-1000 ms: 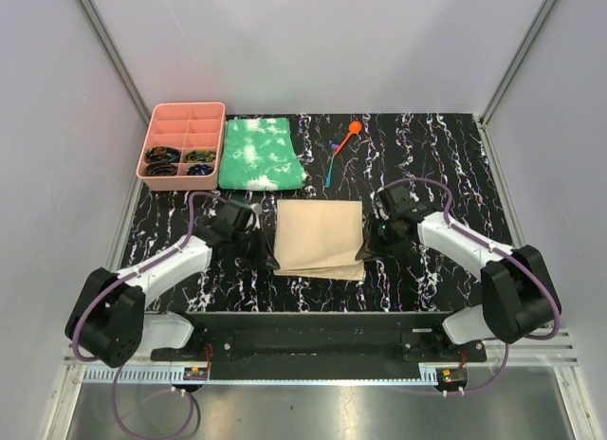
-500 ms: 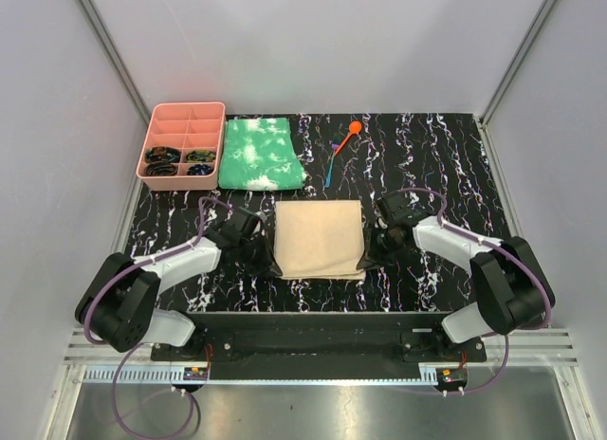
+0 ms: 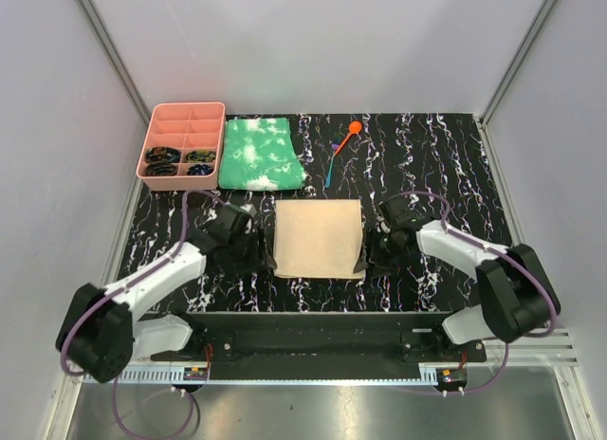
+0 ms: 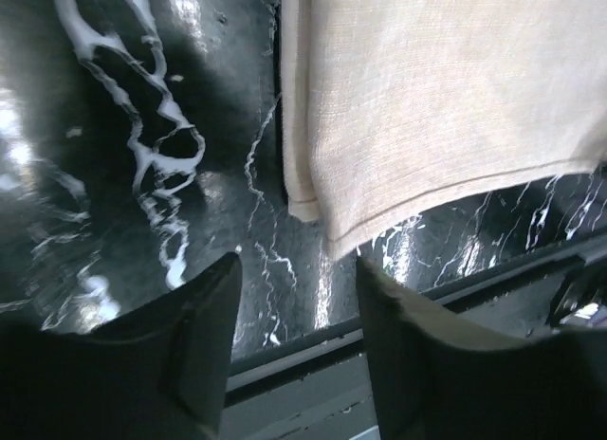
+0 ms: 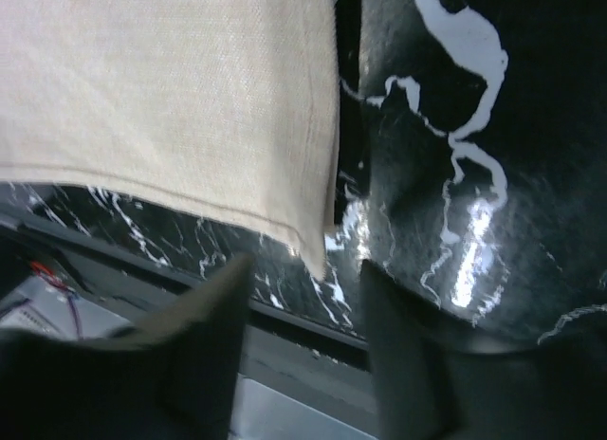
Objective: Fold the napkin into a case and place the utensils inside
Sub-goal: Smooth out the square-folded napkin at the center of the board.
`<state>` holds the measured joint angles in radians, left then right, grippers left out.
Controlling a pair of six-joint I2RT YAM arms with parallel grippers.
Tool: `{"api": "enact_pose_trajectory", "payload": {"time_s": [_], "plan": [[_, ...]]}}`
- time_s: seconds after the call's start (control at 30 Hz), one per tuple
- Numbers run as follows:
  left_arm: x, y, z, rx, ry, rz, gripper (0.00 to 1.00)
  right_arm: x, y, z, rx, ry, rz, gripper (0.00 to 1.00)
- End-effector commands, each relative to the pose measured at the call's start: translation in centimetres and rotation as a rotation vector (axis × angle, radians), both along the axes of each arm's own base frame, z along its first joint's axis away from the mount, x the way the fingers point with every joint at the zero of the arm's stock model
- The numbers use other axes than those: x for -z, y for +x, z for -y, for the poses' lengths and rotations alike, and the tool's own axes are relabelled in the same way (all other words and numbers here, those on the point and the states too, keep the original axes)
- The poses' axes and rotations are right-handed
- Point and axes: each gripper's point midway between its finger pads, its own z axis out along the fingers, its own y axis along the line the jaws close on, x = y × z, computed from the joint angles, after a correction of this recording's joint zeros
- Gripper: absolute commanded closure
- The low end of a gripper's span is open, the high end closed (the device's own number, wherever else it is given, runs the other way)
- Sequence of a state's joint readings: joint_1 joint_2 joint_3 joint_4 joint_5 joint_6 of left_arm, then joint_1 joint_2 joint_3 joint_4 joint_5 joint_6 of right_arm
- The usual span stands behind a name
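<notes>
The tan napkin [image 3: 319, 238] lies folded flat on the black marbled table, between my two grippers. My left gripper [image 3: 266, 258] stands open at the napkin's near left corner [image 4: 318, 217], holding nothing. At the near right corner [image 5: 313, 246] my right gripper [image 3: 367, 256] is also open and empty. The orange spoon [image 3: 348, 135] and the slim blue utensil [image 3: 331, 168] lie together at the back of the table, beyond the napkin.
A green-and-white mottled cloth [image 3: 259, 153] lies behind the napkin to the left. A pink compartment tray [image 3: 183, 145] with dark items stands at the back left. The table's front rail [image 3: 313, 321] runs just in front of both grippers.
Both grippers were shut on the napkin's near corners and have now opened, letting the cloth go. The near edge they held now lies flat, and the napkin looks squarer.
</notes>
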<state>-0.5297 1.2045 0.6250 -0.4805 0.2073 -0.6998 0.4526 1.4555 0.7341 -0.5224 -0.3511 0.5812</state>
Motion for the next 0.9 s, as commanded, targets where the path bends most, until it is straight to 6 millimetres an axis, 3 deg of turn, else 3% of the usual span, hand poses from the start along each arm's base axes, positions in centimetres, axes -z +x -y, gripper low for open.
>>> {"api": "enact_pose_trajectory", "payload": {"time_s": [0.0, 0.07, 0.13, 0.2, 0.27, 0.3, 0.4, 0.53, 0.6, 0.7, 0.83, 0.87], "plan": [[-6.3, 3.5, -1.6, -0.01, 0.059, 0.256, 0.36, -4.1, 1.4, 0.2, -0.01, 0.006, 0.133, 0.35], [-6.9, 4.1, -0.1, 0.031, -0.008, 0.26, 0.36, -5.1, 3.0, -0.2, -0.022, 0.0, 0.178, 0.31], [-6.2, 4.6, 1.6, 0.071, -0.054, 0.213, 0.39, -4.9, 3.8, -0.6, -0.045, -0.012, 0.162, 0.32], [-5.4, 4.7, 3.2, 0.11, -0.116, 0.178, 0.48, -5.8, 5.3, -1.6, -0.055, 0.013, 0.189, 0.35], [-5.1, 4.4, 4.4, 0.138, -0.178, 0.164, 0.55, -5.5, 6.3, -2.9, -0.063, 0.066, 0.191, 0.43], [-4.2, 4.5, 4.6, 0.138, -0.188, 0.156, 0.58, -5.2, 6.4, -3.3, -0.073, 0.084, 0.183, 0.56], [-0.8, 4.0, 3.3, 0.118, -0.106, 0.088, 0.67, -2.6, 5.4, -3.5, -0.079, 0.094, 0.119, 0.71], [3.3, 2.9, -0.6, 0.033, 0.081, 0.04, 0.69, 1.4, 3.2, -1.4, -0.063, 0.011, 0.068, 0.73], [4.6, 1.9, -1.8, 0.019, 0.132, 0.007, 0.69, 2.1, 2.5, -1.0, -0.069, -0.002, 0.054, 0.73], [3.0, 2.1, -1.5, 0.008, 0.102, 0.046, 0.69, 1.1, 2.1, -1.0, -0.067, 0.013, 0.057, 0.74], [-1.3, 3.7, -0.4, 0.001, 0.016, 0.166, 0.5, -3.0, 4.9, -2.5, -0.069, 0.075, 0.178, 0.71], [-2.7, 4.4, 0.3, 0.011, -0.013, 0.191, 0.48, -3.6, 5.5, -2.8, -0.07, 0.082, 0.197, 0.63]]}}
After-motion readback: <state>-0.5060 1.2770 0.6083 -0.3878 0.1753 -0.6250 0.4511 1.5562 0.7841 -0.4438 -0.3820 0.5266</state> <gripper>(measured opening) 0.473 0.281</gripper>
